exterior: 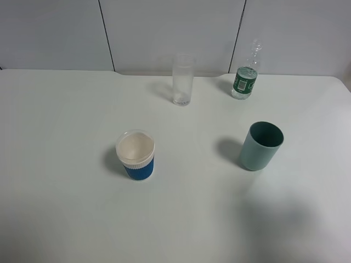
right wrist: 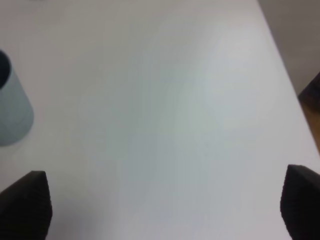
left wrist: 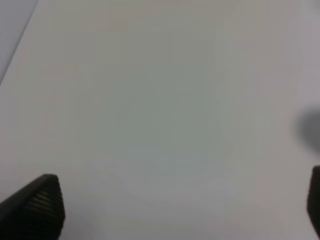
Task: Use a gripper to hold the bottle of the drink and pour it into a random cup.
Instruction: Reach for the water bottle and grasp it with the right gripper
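Bottle of the drink (exterior: 244, 81) is standing upright at the far edge of the white table (exterior: 66, 120), on the right hand's side and well apart from that hand, and nothing is touching it. We are seeing its dark green label facing the high camera, with the clear neck rising against the pale wall (exterior: 164, 27). We are finding the right hand (right wrist: 162, 205) hanging over bare table, its two black fingertips (right wrist: 27, 205) spread wide and holding nothing. Ahead of that hand and off toward one fingertip, the teal cup (right wrist: 11, 102) is standing upright, between the hand and the bottle's end of the table. The left hand (left wrist: 175, 207) is likewise hanging over bare table, its fingertips (left wrist: 40, 207) standing far apart and gripping nothing. Farther out from both hands, the tall clear glass (exterior: 182, 82) is standing near the bottle but apart from it, toward the left hand's side. The white-rimmed cup with a blue sleeve (exterior: 136, 156) is sitting nearer, on the left hand's side, well apart from the teal cup.
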Available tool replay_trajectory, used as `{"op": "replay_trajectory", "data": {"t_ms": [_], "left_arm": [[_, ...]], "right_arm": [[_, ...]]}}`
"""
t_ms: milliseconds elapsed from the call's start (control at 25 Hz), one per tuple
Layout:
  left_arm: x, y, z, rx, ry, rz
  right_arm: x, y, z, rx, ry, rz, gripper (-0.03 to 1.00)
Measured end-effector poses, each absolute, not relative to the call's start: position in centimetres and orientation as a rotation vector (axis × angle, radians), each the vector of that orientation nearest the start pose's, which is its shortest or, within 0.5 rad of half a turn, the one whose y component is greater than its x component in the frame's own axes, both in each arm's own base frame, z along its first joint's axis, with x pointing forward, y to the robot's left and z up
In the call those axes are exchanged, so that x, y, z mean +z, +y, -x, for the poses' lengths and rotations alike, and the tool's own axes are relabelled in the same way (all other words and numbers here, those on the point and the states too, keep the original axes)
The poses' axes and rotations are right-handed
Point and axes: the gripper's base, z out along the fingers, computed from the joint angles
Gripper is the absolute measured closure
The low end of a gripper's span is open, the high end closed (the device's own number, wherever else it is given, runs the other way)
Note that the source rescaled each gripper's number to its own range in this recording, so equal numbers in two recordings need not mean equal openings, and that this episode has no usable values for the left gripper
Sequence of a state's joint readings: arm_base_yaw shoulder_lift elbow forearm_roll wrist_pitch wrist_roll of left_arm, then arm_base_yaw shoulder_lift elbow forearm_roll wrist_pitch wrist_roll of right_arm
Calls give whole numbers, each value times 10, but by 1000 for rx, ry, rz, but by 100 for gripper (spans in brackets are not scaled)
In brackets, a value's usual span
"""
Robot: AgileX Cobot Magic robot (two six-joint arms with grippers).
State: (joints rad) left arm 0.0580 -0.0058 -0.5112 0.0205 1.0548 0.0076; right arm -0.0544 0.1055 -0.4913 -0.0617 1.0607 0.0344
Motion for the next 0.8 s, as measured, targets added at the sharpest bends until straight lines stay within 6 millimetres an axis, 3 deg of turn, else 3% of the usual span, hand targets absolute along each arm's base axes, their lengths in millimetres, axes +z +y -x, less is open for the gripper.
{"op": "replay_trajectory", "data": {"t_ms": [160, 520, 800], "left_arm": [[281, 1, 7, 65, 2021, 52], [281, 1, 7, 65, 2021, 52], [281, 1, 7, 65, 2021, 52]], "right_arm": [[277, -6, -25, -84, 2215, -86, -3], [305, -8, -67, -101, 2196, -38, -3], [298, -10, -115, -96, 2267, -26, -3]]}}
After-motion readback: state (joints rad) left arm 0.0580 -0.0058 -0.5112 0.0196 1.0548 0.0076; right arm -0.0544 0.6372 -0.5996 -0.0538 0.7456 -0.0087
